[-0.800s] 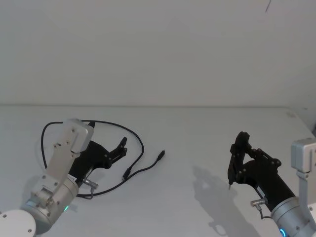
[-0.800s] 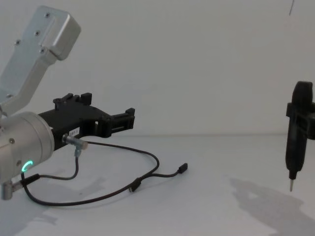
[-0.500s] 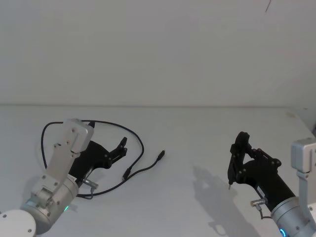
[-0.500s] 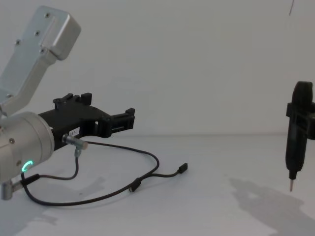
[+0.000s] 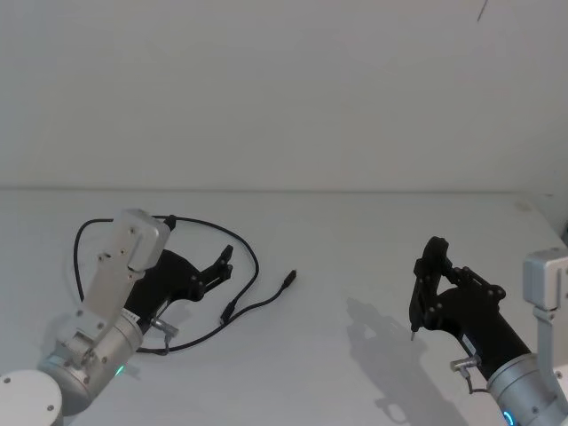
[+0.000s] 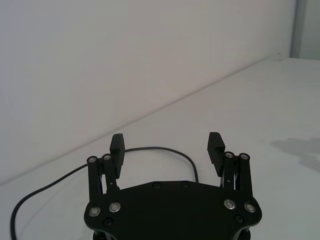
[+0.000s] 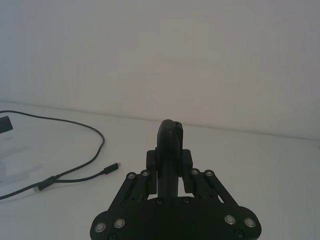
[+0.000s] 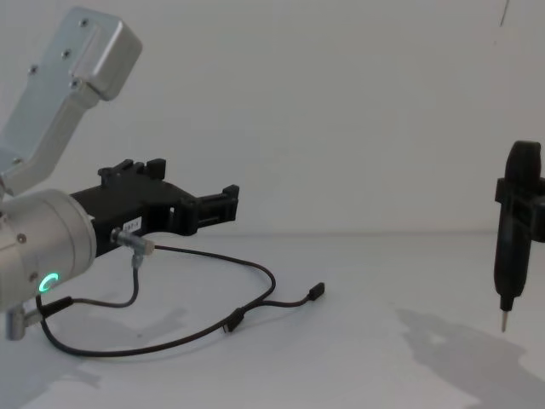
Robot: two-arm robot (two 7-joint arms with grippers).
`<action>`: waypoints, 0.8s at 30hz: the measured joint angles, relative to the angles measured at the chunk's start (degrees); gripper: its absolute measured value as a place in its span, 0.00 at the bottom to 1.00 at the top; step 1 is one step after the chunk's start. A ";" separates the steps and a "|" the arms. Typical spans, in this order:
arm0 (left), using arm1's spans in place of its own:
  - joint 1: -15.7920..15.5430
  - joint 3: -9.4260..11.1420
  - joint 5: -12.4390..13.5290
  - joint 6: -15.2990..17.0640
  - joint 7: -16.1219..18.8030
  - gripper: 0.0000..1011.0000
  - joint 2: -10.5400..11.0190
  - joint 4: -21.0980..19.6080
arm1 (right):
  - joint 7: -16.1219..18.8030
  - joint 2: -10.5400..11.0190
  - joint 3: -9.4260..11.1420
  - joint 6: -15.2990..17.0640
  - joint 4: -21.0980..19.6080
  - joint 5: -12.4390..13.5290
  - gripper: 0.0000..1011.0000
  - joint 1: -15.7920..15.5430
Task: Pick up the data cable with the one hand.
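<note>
The left gripper point(image 5: 223, 261) is hovering above the white surface point(image 5: 355, 240) at the left, jaws spread apart and aiming at the bend of the data cable point(image 5: 228, 311), which is lying flat in a loop, its forked plugs pointing right. The step probably calls for tipping down until both fingertips point(image 6: 216, 142) are straddling one strand, nearly brushing the surface, before closing; such a thin cable is likely to slip out. The right gripper point(image 5: 414, 332) is idling at the right, jaws holding a black pen-like tool.

matt blk plastic left claw point(image 6: 166, 144), satin metal wrist point(image 8: 47, 247), matt data cable point(image 8: 272, 279), smooth table point(image 5: 355, 257)
</note>
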 joint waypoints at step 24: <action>-4.88 1.88 -8.08 3.97 -18.96 0.99 2.84 4.48 | 0.00 0.00 0.00 0.00 0.00 0.00 0.28 0.00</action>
